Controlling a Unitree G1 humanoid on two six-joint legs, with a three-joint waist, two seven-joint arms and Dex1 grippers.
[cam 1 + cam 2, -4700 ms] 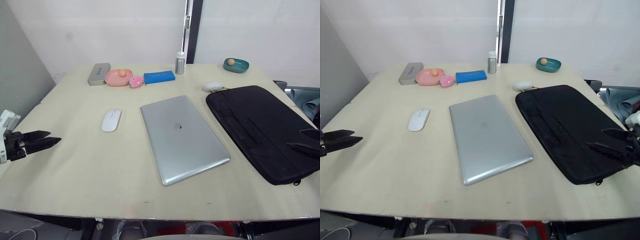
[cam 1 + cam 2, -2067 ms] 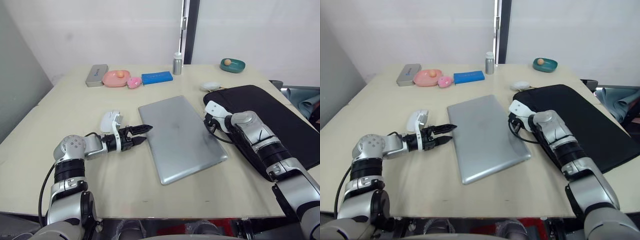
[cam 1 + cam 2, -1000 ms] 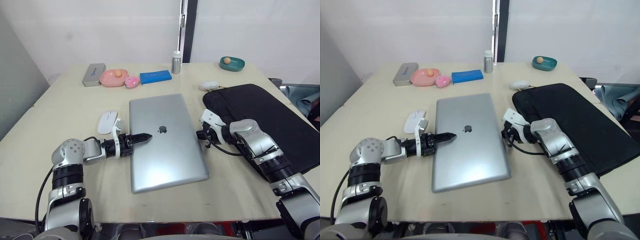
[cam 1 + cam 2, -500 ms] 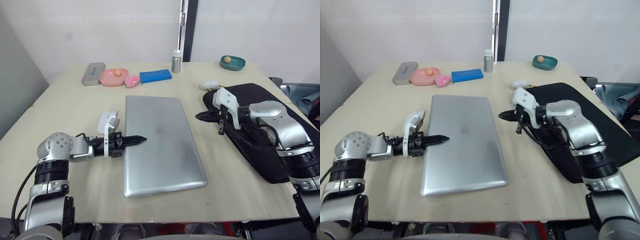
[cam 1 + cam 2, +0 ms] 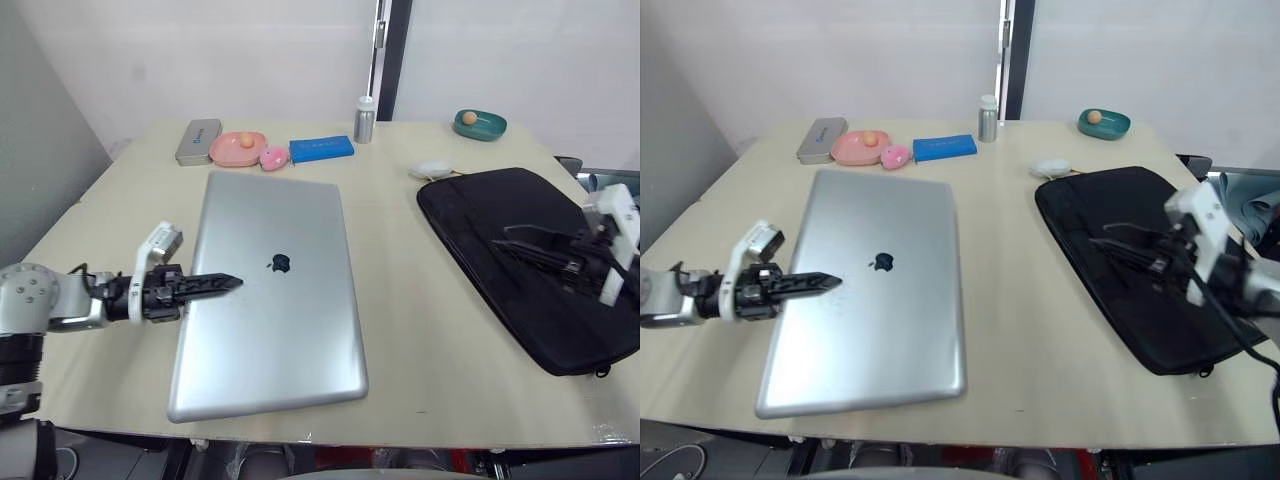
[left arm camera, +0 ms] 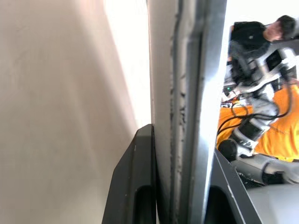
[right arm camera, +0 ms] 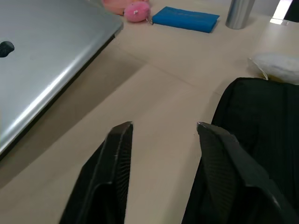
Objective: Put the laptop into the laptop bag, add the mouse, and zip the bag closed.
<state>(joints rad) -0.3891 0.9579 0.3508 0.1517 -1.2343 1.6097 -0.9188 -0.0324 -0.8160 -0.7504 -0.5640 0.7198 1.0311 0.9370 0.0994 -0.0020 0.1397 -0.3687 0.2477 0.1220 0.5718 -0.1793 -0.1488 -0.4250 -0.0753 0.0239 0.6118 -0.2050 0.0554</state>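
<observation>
While our left gripper (image 5: 205, 285) pinches the left edge of the laptop (image 5: 270, 295), the lid sits between its two fingers, one above and one below, as the left wrist view shows. The laptop appears raised on that side, its silver top tilted toward the camera, with the far corners near the pink dish (image 5: 237, 147) and the blue box (image 5: 321, 150). We cannot tell where the mouse is; it may be hidden under the lifted laptop.

Our right gripper (image 5: 1120, 243) hangs over the bag (image 5: 525, 260), fingers parted and holding nothing. The bag lies flat on the table (image 5: 420, 340) to our right, well apart from the laptop. We cannot tell whether its zipper is open.

We judge the laptop to be stiff, fairly heavy for its thickness, and smooth enough to slip. A one-sided pinch at the edge puts a lot of leverage on the fingers, so the far side could sag or slide out. We would take hold with the right gripper on the opposite long edge, near the middle, before carrying it. The bag is soft and floppy; its mouth will likely need holding open by the zipper edge while the laptop slides in flat.
</observation>
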